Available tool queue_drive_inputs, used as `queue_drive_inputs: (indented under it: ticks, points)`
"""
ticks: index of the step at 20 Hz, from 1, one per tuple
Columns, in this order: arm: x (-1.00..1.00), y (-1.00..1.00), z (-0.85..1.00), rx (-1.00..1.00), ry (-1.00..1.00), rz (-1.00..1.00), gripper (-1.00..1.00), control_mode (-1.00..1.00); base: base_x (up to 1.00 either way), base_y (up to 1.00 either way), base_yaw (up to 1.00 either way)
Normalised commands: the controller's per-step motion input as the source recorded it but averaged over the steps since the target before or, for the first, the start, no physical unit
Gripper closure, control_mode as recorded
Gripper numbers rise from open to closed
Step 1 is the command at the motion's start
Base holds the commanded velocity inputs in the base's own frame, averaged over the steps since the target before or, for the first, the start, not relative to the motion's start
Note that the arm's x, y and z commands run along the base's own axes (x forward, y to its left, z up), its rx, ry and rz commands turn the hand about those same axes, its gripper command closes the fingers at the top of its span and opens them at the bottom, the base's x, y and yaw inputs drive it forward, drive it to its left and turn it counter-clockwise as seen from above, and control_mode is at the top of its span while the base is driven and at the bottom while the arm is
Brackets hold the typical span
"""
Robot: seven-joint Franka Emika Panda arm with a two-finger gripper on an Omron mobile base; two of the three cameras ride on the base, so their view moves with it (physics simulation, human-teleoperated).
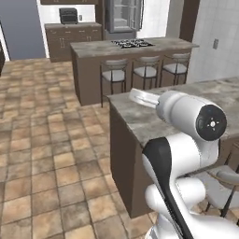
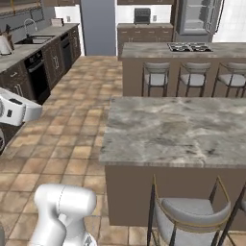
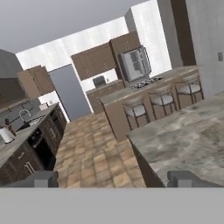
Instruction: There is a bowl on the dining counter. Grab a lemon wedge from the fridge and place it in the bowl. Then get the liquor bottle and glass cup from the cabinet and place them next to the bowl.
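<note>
— Where's the end effector (image 3: pixel 113 179) at?

— Released. In the hand view, its two small dark fingertips (image 3: pixel 41 178) stand wide apart, with nothing between them. It looks out level across the kitchen, rolled a little so the room leans.

— And the white arm (image 1: pixel 186 140)?

— Folded. From the left base view it climbs out of the lower right, bends at a round dark-capped joint, and sends a pale link leftward near the corner of the long grey-brown veined marble bench (image 2: pixel 173 129). The right base view catches that link at the far left edge, above the floor.

— So the bench is close?

— Just beside the arm, to its right: a dull marble top on a dark brown base. The right base view shows a grey-cushioned stool with a thin metal frame (image 2: pixel 192 214) tucked at its near side.

— The tall grey steel fridge (image 3: pixel 134 64)?

— Well apart, at the back wall, behind the farther marble bench with the black gas hob (image 1: pixel 133 44), which has three grey-cushioned stools (image 1: pixel 144 70) along its front.

— Anything one side gets alone?

— The right base view and the hand view take in the left wall's run: dark brown drawer units, a black oven (image 2: pixel 36 72), a curved tap (image 2: pixel 30 24), a pale kettle (image 2: pixel 4 45). Square terracotta floor tiles (image 1: pixel 46 154), mottled brown, lie between everything.
</note>
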Motion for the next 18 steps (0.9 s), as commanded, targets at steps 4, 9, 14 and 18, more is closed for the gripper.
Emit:
queue_drive_inputs:
  ticks: [4, 9, 14, 18]
  points:
    - [0.00, 0.00, 0.00, 0.00, 0.00, 0.00, -1.00, 1.00, 0.18, 1.00, 0.01]
    - [0.00, 0.00, 0.00, 0.00, 0.00, 0.00, -1.00, 1.00, 0.97, 0.99, 0.00]
    - [0.00, 0.00, 0.00, 0.00, 0.00, 0.00, -1.00, 1.00, 1.00, 0.92, 0.00]
    - [0.00, 0.00, 0.00, 0.00, 0.00, 0.00, -1.00, 1.00, 1.00, 0.67, 0.00]
